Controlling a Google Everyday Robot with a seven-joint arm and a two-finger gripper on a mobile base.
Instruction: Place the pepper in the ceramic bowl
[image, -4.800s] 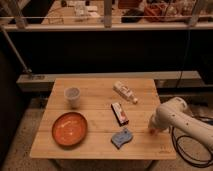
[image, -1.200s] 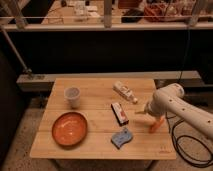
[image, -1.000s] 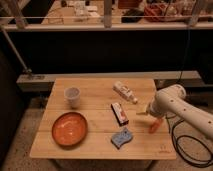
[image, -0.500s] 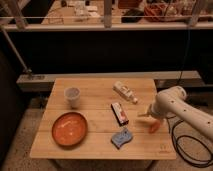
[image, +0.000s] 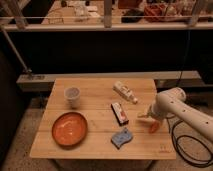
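Gripper, fingers apart, just beside pepper near edge of table

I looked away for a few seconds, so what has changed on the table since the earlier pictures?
The gripper shifted a little beside the pepper, fingers open. The pepper, ceramic bowl, white cup and red-and-white packet stayed put.

Single high view, angled down over table; fingers at right

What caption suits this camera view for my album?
Robot's gripper poised beside the pepper at the right of the table; ceramic bowl sits far left.
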